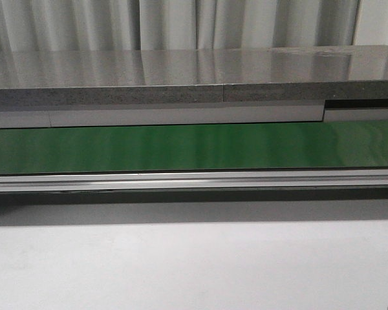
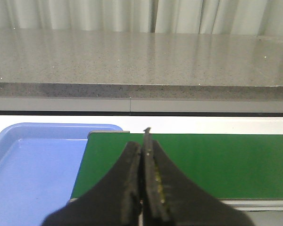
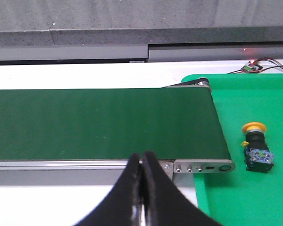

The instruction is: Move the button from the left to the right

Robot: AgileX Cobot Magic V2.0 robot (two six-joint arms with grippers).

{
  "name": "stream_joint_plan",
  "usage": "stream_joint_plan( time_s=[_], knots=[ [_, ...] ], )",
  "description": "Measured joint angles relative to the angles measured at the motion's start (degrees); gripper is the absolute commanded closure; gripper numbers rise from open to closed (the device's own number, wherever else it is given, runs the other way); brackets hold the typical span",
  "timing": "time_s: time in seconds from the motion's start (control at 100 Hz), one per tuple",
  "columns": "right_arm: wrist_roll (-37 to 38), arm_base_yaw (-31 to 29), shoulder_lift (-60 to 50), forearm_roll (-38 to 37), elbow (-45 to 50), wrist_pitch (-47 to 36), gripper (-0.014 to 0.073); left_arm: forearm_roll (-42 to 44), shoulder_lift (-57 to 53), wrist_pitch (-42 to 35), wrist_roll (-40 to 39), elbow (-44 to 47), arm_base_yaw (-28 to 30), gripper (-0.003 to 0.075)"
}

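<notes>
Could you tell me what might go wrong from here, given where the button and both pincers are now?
1. The button lies on its side in the green tray; its round head could roll or slip in a grasp.
2. Both the left pincer and right pincer are shut and empty; either must open before descending, or it will knock the part.
3. The button sits near the belt end frame, which may crowd a finger.

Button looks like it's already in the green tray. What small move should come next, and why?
Probably none beyond keeping both arms parked. The button lies in the green tray, past the end of the conveyor belt, which looks like the job done. The blue tray shows nothing in the visible part. The left gripper and right gripper are both shut and hold nothing.
</notes>
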Motion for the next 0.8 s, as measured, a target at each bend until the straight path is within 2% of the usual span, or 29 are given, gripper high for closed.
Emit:
stream_joint_plan(
  time_s=[0.66, 0.8],
  knots=[
    [0.0, 0.0, 0.0, 0.6, 0.0, 0.2, 0.0661, 0.0, 0.0, 0.0, 0.0, 0.0, 0.0, 0.0741],
    [0.0, 1.5, -0.2, 1.7, 0.8, -2.0, 0.0661, 0.0, 0.0, 0.0, 0.0, 0.0, 0.0, 0.0741]
  ],
)
